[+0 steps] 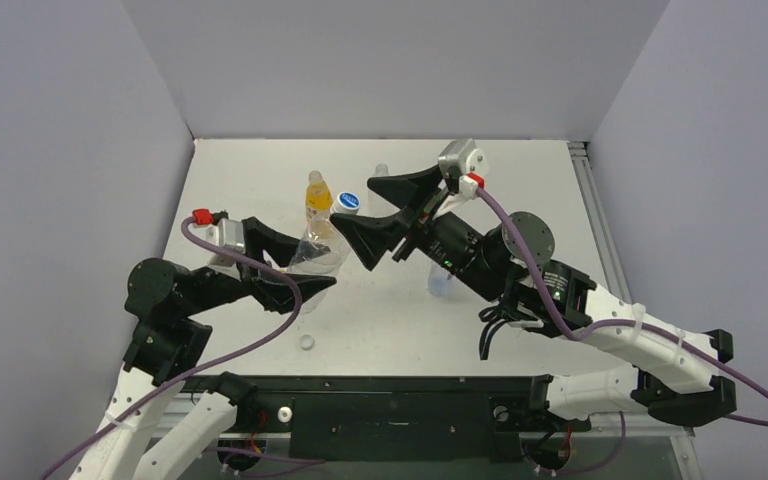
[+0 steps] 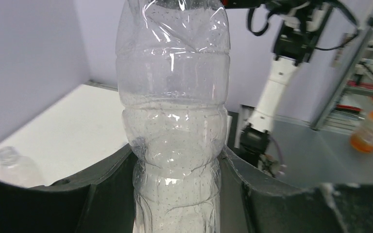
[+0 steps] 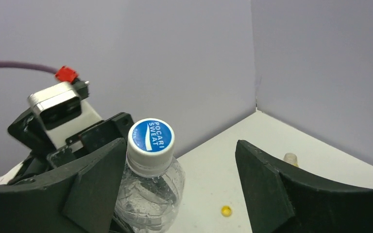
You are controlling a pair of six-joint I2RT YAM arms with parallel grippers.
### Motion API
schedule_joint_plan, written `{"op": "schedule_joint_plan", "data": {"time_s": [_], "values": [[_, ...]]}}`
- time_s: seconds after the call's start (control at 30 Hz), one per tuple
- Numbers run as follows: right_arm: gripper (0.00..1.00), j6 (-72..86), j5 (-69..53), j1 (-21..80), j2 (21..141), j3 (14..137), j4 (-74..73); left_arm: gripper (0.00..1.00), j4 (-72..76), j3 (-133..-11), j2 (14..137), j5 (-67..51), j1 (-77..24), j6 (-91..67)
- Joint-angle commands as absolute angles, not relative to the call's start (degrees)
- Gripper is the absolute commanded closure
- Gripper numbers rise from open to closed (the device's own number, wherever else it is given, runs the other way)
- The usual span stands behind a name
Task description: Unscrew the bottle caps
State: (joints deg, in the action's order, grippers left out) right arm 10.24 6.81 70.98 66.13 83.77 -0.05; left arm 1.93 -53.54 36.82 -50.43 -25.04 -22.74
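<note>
Clamping the thin, dent-prone clear bottle (image 2: 175,97) at its ribbed waist, the left gripper (image 2: 177,170) is steadying it while the right gripper (image 3: 180,160) is standing fingers-wide around the stiff blue-topped cap (image 3: 150,141), probably the surest purchase.

The left arm (image 1: 175,290) reaches in from the left side. Its end effector (image 1: 315,266) is turned sideways, with both fingers pressed tight against the waist of the clear bottle (image 2: 175,97). The right arm (image 1: 520,262) is raised above the tabletop and angled toward the left, and its end effector (image 1: 355,203) has its jaws spread wide apart.
</note>
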Motion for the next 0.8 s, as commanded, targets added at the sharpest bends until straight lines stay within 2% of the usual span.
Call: {"op": "schedule_joint_plan", "data": {"time_s": [0.0,0.17,0.33,0.77], "values": [[0.21,14.77,19.64,71.87,69.62,90.84,-5.21,1.0,0.12,-53.68,33.71,-34.7,-25.05,-8.53],[0.18,18.3,24.0,73.27,74.05,98.02,-7.63,1.0,0.82,-48.53,30.45,-26.21,-25.11,2.99],[0.18,18.96,24.0,74.43,78.76,103.23,-8.19,1.0,3.12,-44.98,28.51,-20.11,-25.14,7.02],[0.26,21.15,32.75,75.13,87.59,112.64,-15.37,1.0,3.59,-43.6,27.85,-19.09,-25.14,6.72]]}}
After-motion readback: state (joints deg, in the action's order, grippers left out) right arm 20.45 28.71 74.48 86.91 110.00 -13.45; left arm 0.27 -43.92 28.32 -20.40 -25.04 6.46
